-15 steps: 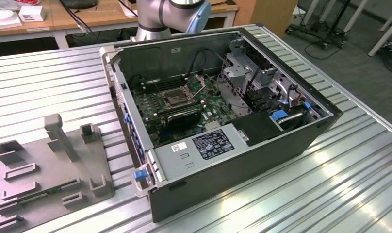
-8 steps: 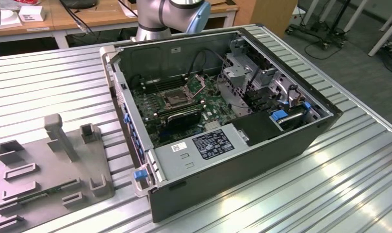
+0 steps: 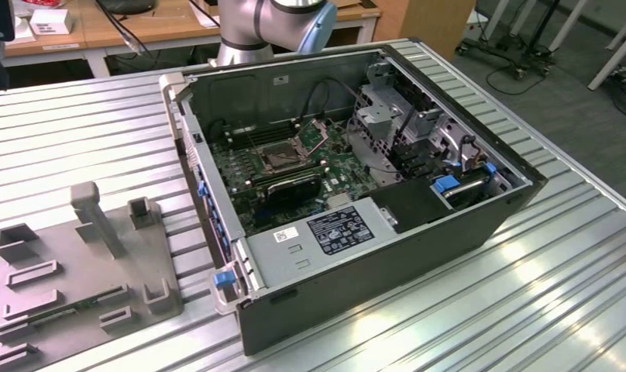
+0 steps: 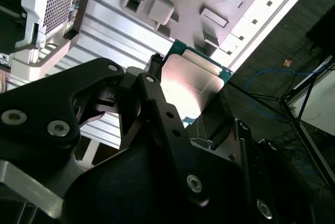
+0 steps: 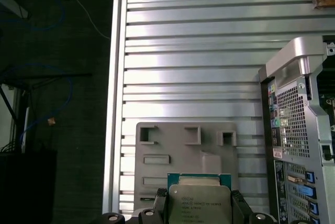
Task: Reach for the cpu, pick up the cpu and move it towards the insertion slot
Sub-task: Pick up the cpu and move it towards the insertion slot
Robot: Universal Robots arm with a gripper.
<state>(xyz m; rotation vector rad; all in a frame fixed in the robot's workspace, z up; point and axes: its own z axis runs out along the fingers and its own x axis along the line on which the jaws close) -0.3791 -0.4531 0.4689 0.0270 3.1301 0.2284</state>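
In both wrist views my gripper (image 5: 199, 209) (image 4: 189, 98) is shut on the cpu (image 5: 199, 197) (image 4: 191, 80), a flat square chip with a silvery top and a thin green rim. Black fingers (image 5: 159, 203) press on two opposite edges of it. The chip hangs well above the grey plastic fixture (image 5: 188, 148), beside the computer case's rear panel (image 5: 298, 130). In the exterior view the insertion slot (image 3: 276, 158), a dark square socket in a silvery bracket, lies on the green motherboard (image 3: 292, 167) inside the open case. The arm (image 3: 276, 23) rises behind the case.
The open black computer case (image 3: 396, 232) lies on a ribbed metal table (image 3: 561, 294), with drive cages and cables at the exterior view's right. The grey fixture (image 3: 75, 271) with upright posts sits at the exterior view's left. Blue cables and stands cover the dark floor beyond the table edge (image 5: 118, 103).
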